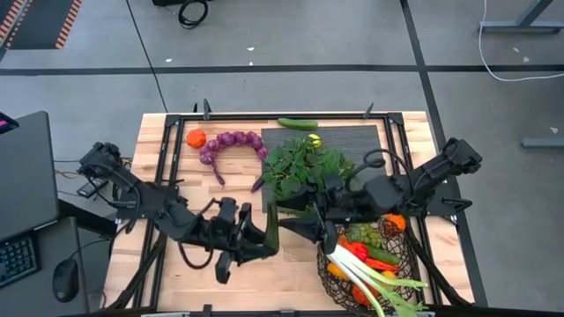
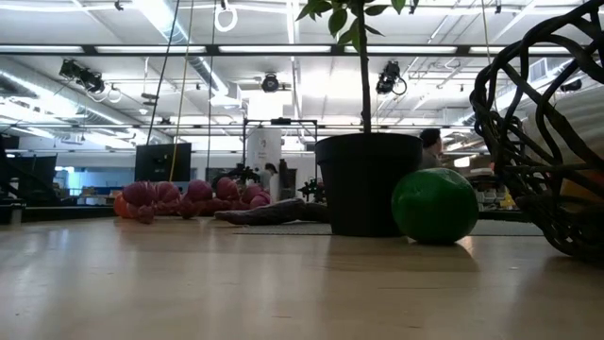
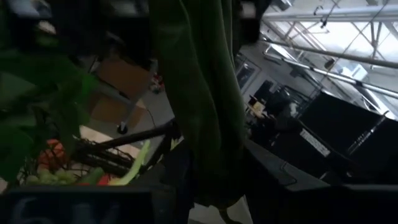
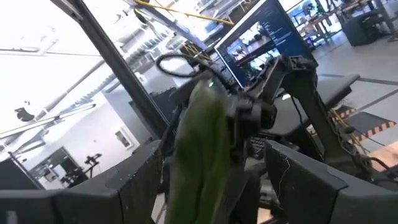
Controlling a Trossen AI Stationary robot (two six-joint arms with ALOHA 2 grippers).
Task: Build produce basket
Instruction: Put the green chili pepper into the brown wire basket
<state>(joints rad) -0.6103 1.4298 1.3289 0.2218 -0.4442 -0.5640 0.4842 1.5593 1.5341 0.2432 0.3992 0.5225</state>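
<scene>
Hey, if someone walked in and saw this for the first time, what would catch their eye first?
Probably the two arms meeting at the table's middle: the left gripper holds a long green pepper upright, with the right gripper beside it. Next, the wire basket at the near right edge, piled with produce and a leek poking out. Then the leafy potted plant at the centre and the curved string of purple onions further back.

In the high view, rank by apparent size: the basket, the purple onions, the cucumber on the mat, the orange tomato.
1. Basket, largest.
2. Purple onions, a long arc.
3. Cucumber.
4. Orange tomato, smallest.
All lie flat on the table seen from above, so nearness hardly skews the order.
</scene>
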